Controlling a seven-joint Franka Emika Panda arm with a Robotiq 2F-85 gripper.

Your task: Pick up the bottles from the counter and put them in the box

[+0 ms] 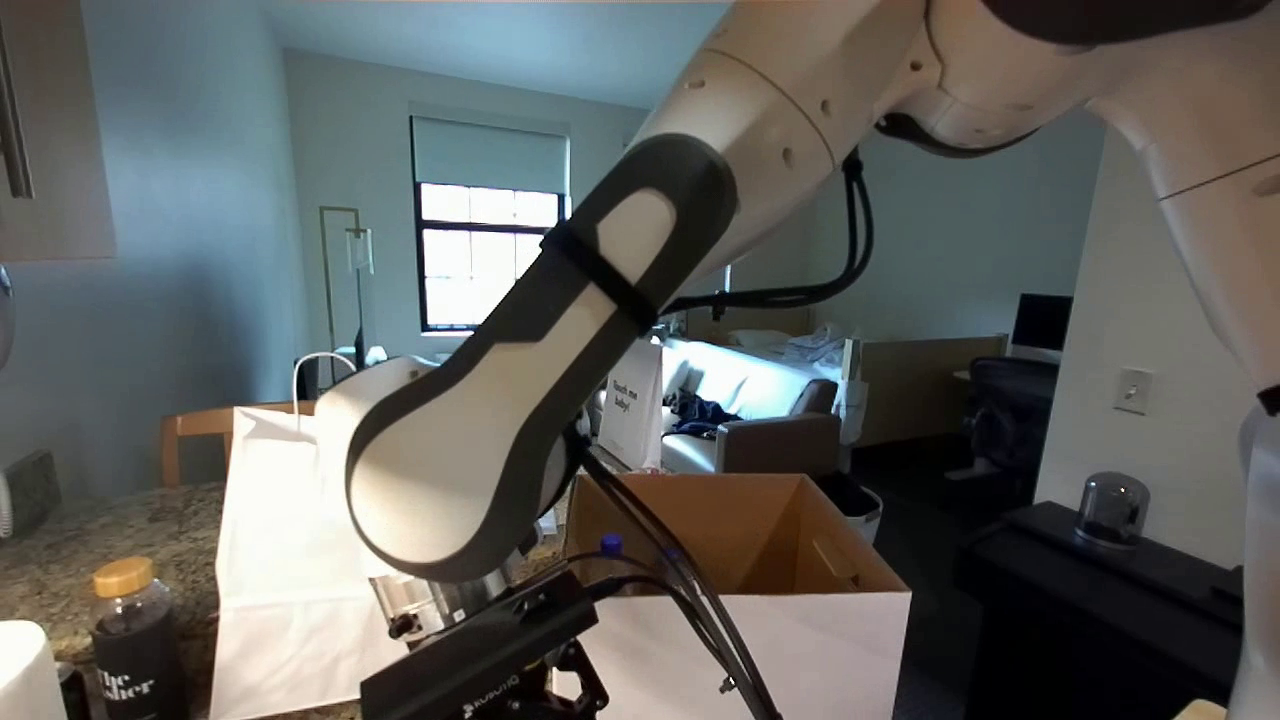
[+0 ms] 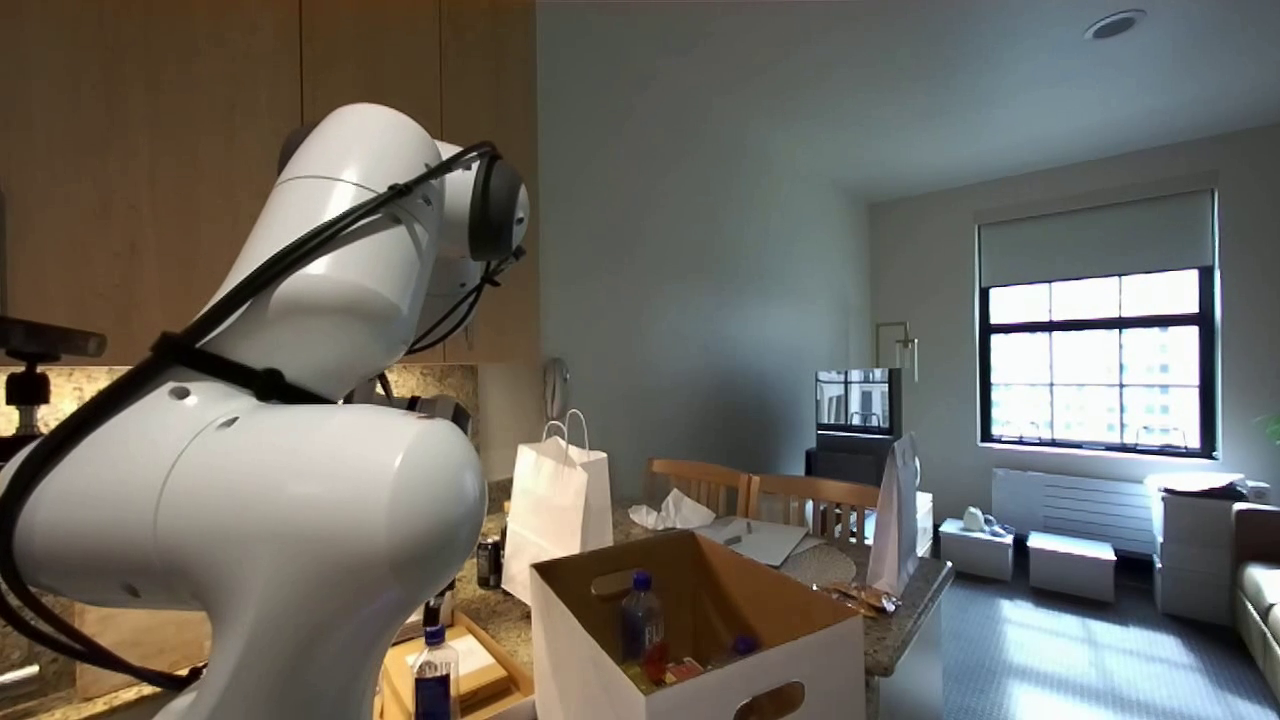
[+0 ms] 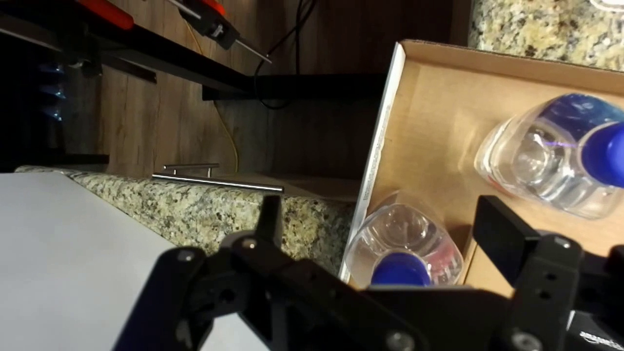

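Bottles (image 3: 526, 153): two blue-capped ones in the wrist view, both in a shallow cardboard tray (image 3: 429, 136), and that tray sits just beside the box (image 2: 575, 660). One stands upright there in an exterior view, dark label on display.
Gripper (image 3: 385, 219): spread wide, fingers (image 3: 269, 219) well apart, and one tray bottle (image 3: 404, 226) framed in the gap between them, close to the tray's wall! Whether either finger touches it, or how far down they reach, I cannot tell.
Box: tan inside, pale outside, and it's got company. A blue-capped bottle (image 2: 642, 615) stands upright in it; a second blue cap (image 2: 743, 645) peeks up lower, most of what's beneath hidden by the box wall. Red and yellow items (image 2: 682, 670) lie low in the box, too small to name.
Arm (image 2: 300, 500): big white joints looming beside the box in an exterior view.
Counter (image 2: 900, 625): speckled stone, showing on two sides of the box in an exterior view.
White bag (image 2: 560, 500): handles up, standing just beyond the box, a dark can (image 2: 489, 563) at its side.
Second bag (image 2: 893, 520): beyond the box too, near the counter's end, with crumpled white paper (image 2: 675, 512) lying between the pair.
Chairs (image 2: 815, 487): wooden backs, past the box and past the counter.
Window (image 2: 1095, 350): blazing bright, well away from the box.
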